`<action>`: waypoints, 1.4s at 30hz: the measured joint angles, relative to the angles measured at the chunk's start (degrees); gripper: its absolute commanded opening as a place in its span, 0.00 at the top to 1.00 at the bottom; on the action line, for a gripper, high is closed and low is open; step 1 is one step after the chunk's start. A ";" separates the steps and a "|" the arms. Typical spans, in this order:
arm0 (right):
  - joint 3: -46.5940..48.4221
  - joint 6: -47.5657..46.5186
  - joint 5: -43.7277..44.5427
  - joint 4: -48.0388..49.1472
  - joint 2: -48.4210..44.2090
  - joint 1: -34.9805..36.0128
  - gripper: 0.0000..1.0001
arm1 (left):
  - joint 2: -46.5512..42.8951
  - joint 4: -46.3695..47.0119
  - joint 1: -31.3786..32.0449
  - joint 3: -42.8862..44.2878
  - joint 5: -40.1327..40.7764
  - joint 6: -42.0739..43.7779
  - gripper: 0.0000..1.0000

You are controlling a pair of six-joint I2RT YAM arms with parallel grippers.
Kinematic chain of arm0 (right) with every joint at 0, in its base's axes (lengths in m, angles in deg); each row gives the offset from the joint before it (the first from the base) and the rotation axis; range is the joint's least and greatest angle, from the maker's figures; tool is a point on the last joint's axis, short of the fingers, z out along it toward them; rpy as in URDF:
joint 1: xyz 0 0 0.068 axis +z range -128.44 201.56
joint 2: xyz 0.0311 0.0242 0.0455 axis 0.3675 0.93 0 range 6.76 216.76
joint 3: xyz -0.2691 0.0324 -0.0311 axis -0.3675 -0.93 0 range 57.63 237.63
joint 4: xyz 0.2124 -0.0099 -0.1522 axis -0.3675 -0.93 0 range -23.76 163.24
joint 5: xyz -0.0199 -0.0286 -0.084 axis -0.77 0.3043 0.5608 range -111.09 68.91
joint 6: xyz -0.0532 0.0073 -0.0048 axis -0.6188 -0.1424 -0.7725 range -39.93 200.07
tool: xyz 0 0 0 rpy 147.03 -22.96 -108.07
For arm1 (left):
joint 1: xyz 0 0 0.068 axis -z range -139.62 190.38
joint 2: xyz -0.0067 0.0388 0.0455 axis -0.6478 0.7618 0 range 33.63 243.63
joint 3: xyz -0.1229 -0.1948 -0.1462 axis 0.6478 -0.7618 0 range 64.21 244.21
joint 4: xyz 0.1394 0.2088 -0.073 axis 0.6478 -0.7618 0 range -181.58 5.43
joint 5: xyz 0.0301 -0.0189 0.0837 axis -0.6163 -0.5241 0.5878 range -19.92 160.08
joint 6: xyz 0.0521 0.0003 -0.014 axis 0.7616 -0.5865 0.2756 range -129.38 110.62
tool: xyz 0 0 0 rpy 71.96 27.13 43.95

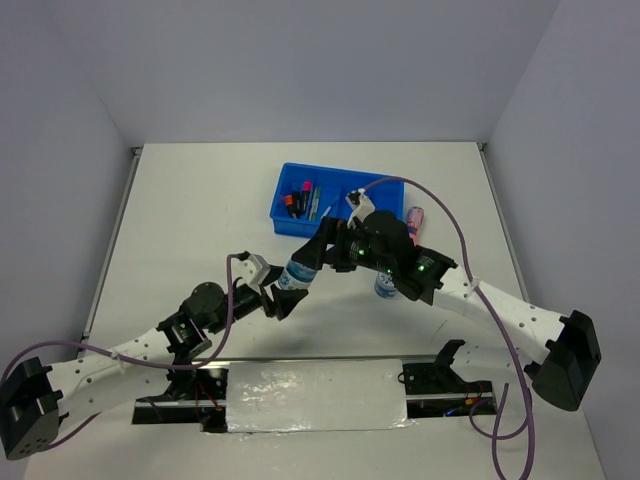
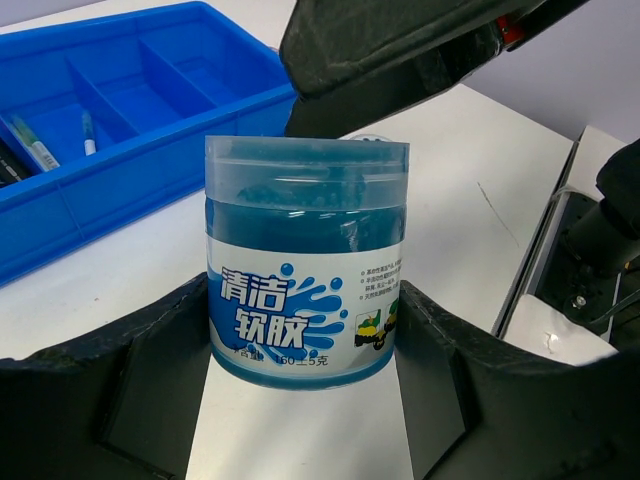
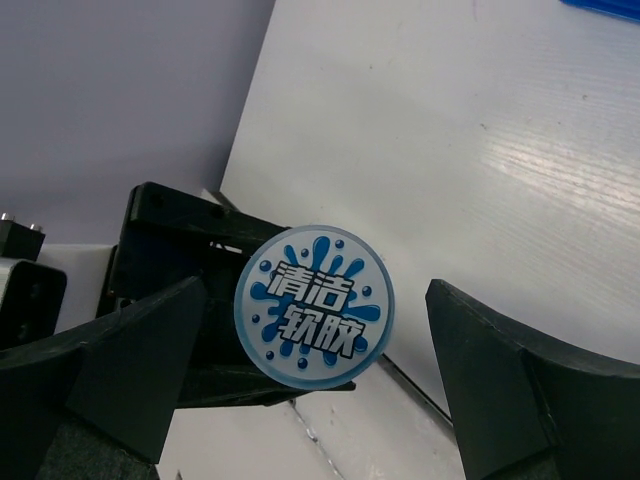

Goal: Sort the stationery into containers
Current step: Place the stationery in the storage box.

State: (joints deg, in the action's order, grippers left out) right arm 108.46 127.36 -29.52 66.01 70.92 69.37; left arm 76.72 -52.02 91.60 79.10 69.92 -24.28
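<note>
Tabletop [image 1: 200, 200] white and matte, pale lilac walls [image 1: 300, 60], blue tray [image 1: 278, 200] far-centre.

Our right gripper [image 3: 315, 295] stands wide, so we have a gap on either side of the jar [image 3: 314, 306] between its fingers. Straight behind the jar, our left gripper [image 2: 300, 310] blocks passage. Ahead of the left gripper, the right one crowds the jar's top. The tray [image 2: 150, 170] walls stand ahead-left, and bare table [image 2: 480, 150] lies free ahead-right.
</note>
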 measured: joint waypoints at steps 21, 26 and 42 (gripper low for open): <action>0.00 -4.39 -0.92 0.96 5.33 4.24 1.00 | -0.96 -3.19 0.04 0.74 0.31 1.44 0.01; 0.09 -7.34 5.66 -0.26 4.85 3.37 1.00 | -0.90 -11.04 0.31 5.16 9.42 -1.20 0.01; 27.41 -22.03 32.87 -6.60 31.91 -18.23 1.00 | 7.39 -64.37 0.22 36.85 27.30 -14.14 0.01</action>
State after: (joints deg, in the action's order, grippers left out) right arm 135.86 105.33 3.35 59.41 102.83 51.14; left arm 84.11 -116.39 91.82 115.95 97.22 -38.42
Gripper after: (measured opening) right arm 0.738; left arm 0.993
